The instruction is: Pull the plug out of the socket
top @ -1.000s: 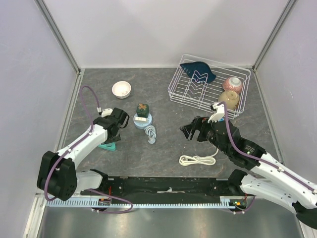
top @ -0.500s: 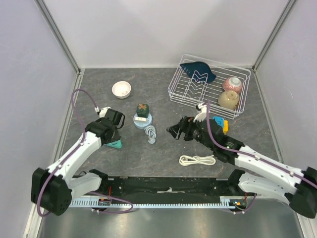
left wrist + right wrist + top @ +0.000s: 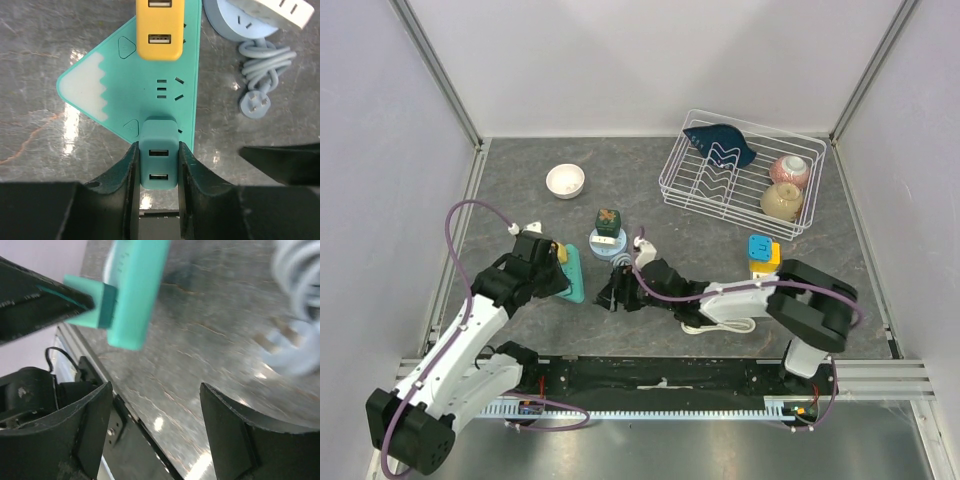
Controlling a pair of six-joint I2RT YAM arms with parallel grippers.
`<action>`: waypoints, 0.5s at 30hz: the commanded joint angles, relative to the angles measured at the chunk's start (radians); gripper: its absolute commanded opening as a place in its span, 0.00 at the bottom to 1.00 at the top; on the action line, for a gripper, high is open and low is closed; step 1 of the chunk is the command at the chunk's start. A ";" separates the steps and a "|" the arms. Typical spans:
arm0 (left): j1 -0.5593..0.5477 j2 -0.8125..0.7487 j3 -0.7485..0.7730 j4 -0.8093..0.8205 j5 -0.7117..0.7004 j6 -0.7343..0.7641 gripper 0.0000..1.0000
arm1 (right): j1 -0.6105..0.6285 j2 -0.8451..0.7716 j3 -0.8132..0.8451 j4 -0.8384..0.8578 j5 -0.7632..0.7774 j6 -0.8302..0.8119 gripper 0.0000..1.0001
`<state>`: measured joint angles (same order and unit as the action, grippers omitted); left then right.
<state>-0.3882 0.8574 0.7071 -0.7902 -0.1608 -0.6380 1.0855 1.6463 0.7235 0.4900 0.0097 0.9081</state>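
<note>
Grey marbled worktop [image 3: 670, 215], pale walls [image 3: 650, 60]. Left tool [image 3: 158, 172] clamps the teal plug [image 3: 158, 150] in its socket [image 3: 150, 85]; right tool [image 3: 155, 390] gapes empty.

In the left wrist view we lose the tops of the yellow adapter [image 3: 159, 30] and the teal power strip [image 3: 150, 85] past the upper edge. The round blue socket [image 3: 227, 25] is cut off at the corner. From above, the left gripper [image 3: 552, 272] hides the teal plug [image 3: 158, 160]. The right wrist view is smeared, and there the grey cable [image 3: 297, 357] blurs off the right edge.
</note>
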 commanded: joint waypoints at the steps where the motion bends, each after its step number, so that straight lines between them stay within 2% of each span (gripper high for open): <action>1: 0.008 -0.043 -0.003 0.062 0.099 -0.008 0.02 | 0.019 0.131 0.083 0.295 -0.077 0.074 0.77; 10: 0.009 -0.074 -0.001 0.045 0.135 -0.005 0.02 | 0.019 0.294 0.174 0.378 -0.139 0.113 0.70; 15: 0.006 -0.083 0.003 0.040 0.141 -0.003 0.02 | 0.019 0.329 0.162 0.443 -0.126 0.130 0.57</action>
<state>-0.3874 0.7990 0.6941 -0.7910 -0.0494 -0.6376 1.1034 1.9499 0.8654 0.8104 -0.1112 1.0145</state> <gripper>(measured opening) 0.337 0.620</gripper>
